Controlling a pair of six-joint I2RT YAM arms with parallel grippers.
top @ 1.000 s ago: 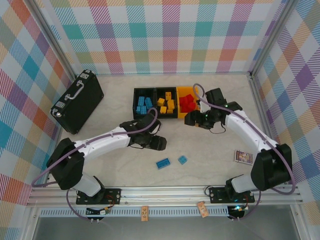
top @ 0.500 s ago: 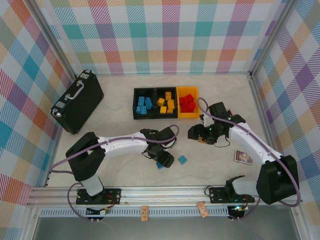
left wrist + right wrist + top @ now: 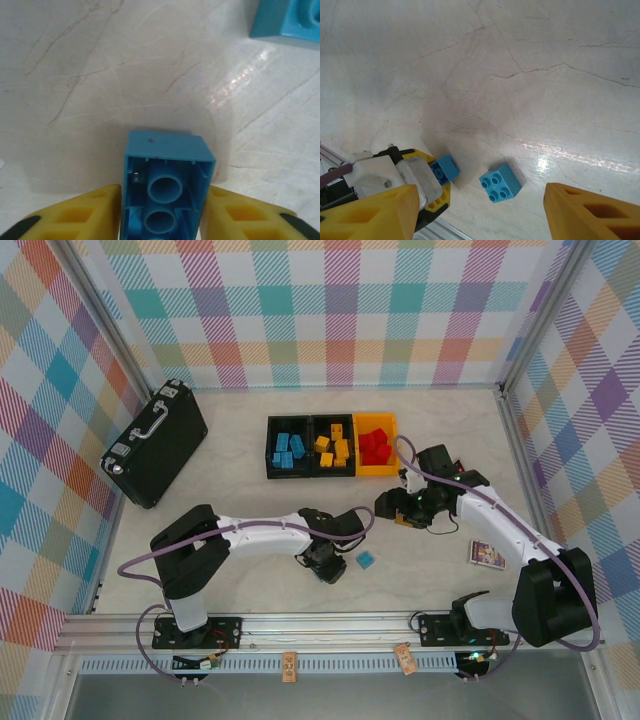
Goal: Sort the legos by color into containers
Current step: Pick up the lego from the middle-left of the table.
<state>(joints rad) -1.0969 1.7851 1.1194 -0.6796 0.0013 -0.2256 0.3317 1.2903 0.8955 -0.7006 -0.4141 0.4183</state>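
Brings the left pincer (image 3: 326,566) down from beside the bins (image 3: 311,445) to the near surface (image 3: 270,585) and clamps it on the long blue lego (image 3: 167,187), tipping it on end. Pulls the right pincer (image 3: 388,508) back from the yellow-orange bin (image 3: 393,445).

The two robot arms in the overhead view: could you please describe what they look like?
Both the left arm and right arm have white links, black joints and a lilac cable alongside. Their fingers are blocky yellow-orange plastic.
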